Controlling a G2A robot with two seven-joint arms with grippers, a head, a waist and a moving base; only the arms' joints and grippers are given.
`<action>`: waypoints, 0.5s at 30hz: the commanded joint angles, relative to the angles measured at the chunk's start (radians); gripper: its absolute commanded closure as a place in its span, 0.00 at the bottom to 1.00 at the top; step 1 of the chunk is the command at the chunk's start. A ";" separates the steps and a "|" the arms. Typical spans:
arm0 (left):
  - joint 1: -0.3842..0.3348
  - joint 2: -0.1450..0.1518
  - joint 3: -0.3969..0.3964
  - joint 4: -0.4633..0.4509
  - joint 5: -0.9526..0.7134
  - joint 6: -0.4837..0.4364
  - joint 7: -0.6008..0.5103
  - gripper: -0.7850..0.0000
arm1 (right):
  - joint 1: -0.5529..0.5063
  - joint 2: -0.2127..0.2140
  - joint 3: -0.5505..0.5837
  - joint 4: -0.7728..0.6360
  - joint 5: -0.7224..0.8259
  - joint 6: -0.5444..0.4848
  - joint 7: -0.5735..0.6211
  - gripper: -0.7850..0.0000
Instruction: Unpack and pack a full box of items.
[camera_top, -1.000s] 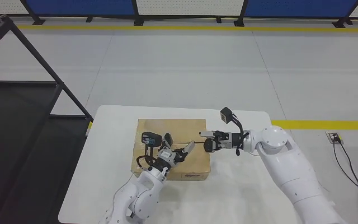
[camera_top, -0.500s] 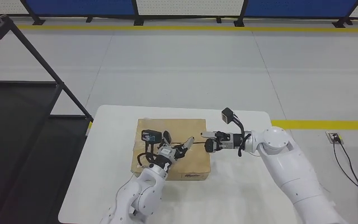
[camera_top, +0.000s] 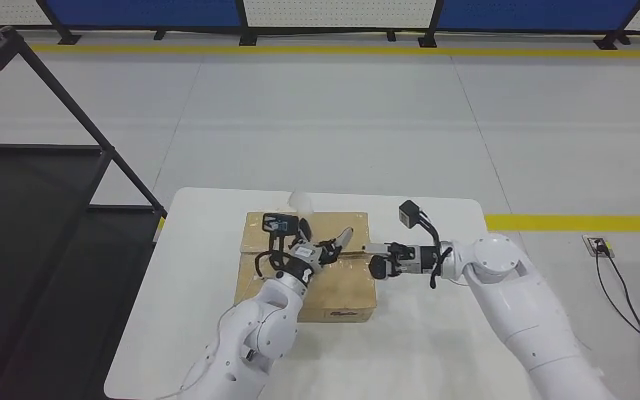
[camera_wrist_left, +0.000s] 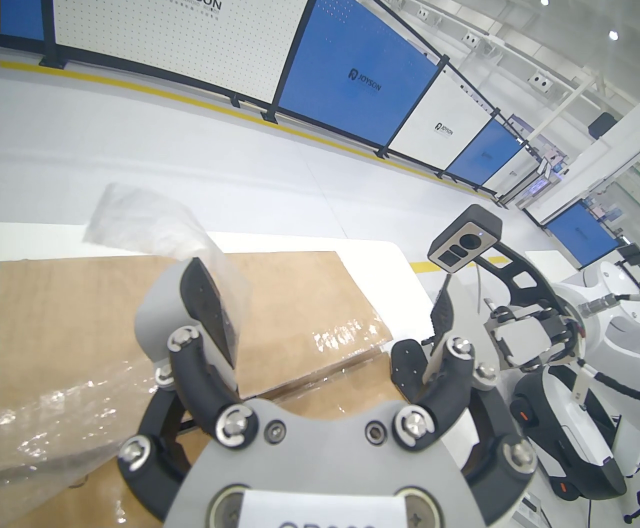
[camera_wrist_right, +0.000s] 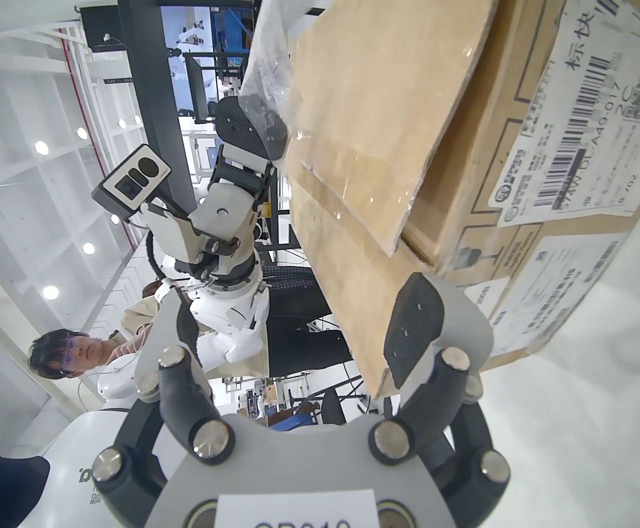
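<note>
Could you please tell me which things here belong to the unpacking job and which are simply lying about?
Job: brown cardboard box; clear strip of packing tape, partly peeled off it; left gripper; right gripper.
Lying about: white table; black metal frame; blue and white partition panels; yellow floor line.

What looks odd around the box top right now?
A loose strip of clear tape clings to one finger of the open left gripper and stands up crumpled above the cardboard box. One top flap sits slightly lifted at its end, leaving a gap.
</note>
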 joint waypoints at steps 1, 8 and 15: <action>0.006 -0.001 -0.002 -0.003 0.009 -0.003 0.000 0.00 | -0.003 0.002 0.004 -0.005 0.001 0.003 0.001 0.00; 0.042 0.000 -0.015 -0.016 0.029 -0.014 0.007 0.00 | -0.015 0.008 0.034 -0.035 0.046 -0.037 -0.030 0.00; 0.112 0.006 -0.017 -0.081 0.070 -0.053 -0.004 0.00 | 0.002 0.007 0.036 -0.046 0.055 -0.032 -0.059 0.00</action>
